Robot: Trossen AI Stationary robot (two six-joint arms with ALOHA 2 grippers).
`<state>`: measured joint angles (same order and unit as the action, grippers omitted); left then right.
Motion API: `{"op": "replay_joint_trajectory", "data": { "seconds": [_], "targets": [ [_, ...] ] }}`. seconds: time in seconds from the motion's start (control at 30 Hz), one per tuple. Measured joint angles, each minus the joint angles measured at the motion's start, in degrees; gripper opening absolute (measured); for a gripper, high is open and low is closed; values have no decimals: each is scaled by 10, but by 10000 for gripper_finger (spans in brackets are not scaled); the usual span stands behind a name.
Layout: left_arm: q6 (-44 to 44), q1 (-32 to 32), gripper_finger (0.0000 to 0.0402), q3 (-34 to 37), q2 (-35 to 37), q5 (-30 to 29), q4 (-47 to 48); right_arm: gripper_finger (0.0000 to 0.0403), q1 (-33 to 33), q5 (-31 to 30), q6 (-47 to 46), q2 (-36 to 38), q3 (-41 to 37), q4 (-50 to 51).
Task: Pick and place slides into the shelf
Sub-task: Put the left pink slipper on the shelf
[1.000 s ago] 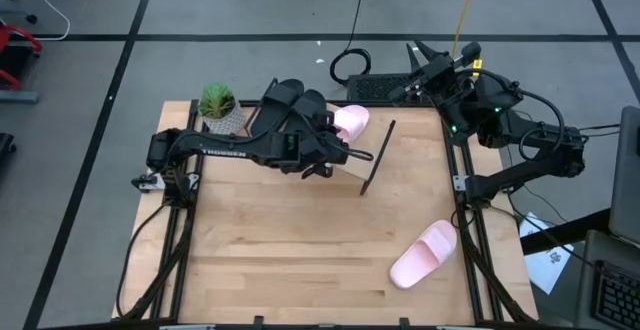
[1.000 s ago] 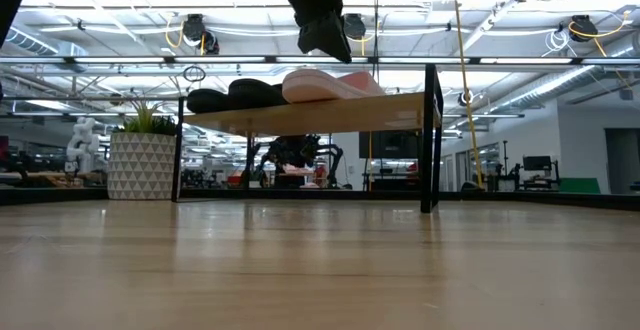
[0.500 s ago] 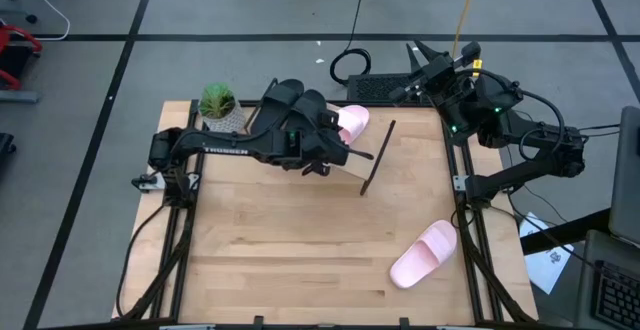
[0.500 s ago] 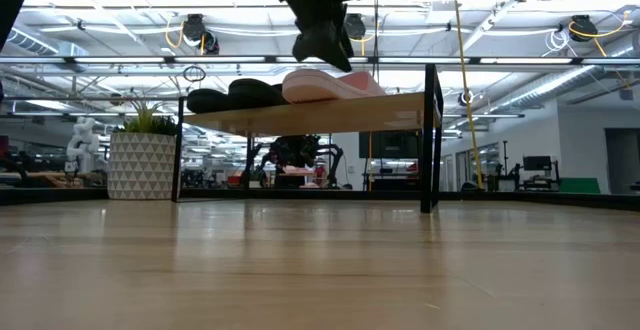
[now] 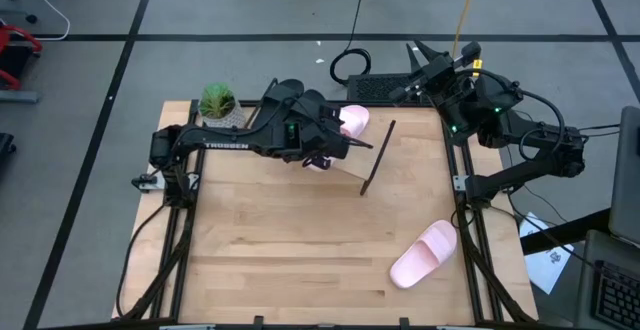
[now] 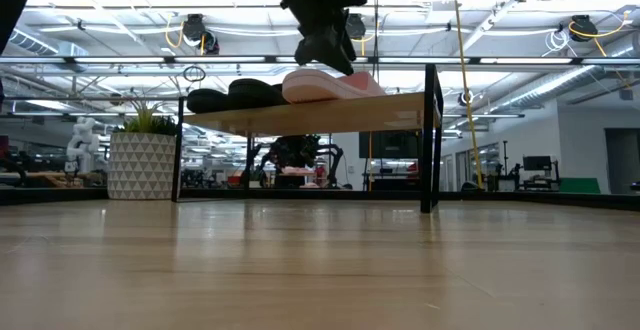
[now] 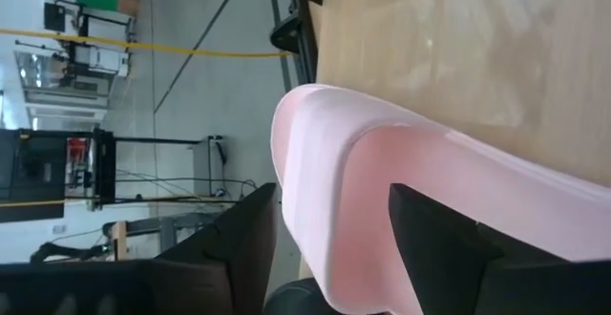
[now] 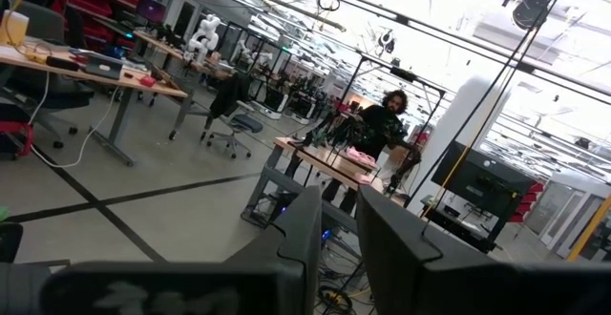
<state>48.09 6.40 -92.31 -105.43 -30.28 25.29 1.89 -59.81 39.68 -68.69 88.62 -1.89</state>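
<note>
The shelf (image 5: pixel 352 167) stands at the table's far middle. On its slanted board lie two black slides (image 5: pixel 285 92) and one pink slide (image 5: pixel 354 120), seen side by side in the low view (image 6: pixel 330 85). A second pink slide (image 5: pixel 423 253) rests sole down on the table near the right front. My left gripper (image 5: pixel 333 138) hovers open over the shelf's pink slide (image 7: pixel 325 181); one finger (image 7: pixel 243 243) stands outside the slide's side wall and the other (image 7: pixel 430 239) over its footbed. My right gripper (image 5: pixel 412 52) is raised beyond the far right corner, holding nothing. My left gripper's fingers stand on either side of the shelf's pink slide's side wall (image 7: pixel 296 210), coming slanting down from the table's left. I cannot tell whether either finger touches it. The slide lies on the shelf board.
A potted plant (image 5: pixel 217 105) stands at the far left corner beside the shelf. The shelf's black end bar (image 5: pixel 378 157) juts toward the table's middle. Bare wood lies across the table's near half.
My left gripper has shifted a little toward the table's far edge above the shelf and has rolled slightly. The pink slide stays where it was on the board.
</note>
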Motion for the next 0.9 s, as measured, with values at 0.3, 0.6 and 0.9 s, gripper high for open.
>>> {"op": "replay_joint_trajectory", "data": {
  "seconds": [0.3,0.6,0.9],
  "targets": [
    [57,3,207,-1,-39,-17,-25,59,0,0,-10,0,0,0],
    [85,5,207,-1,-47,-70,-83,59,0,0,-15,0,0,4],
    [103,8,207,0,-47,-65,-89,59,0,0,-14,0,0,4]
  ]
}}
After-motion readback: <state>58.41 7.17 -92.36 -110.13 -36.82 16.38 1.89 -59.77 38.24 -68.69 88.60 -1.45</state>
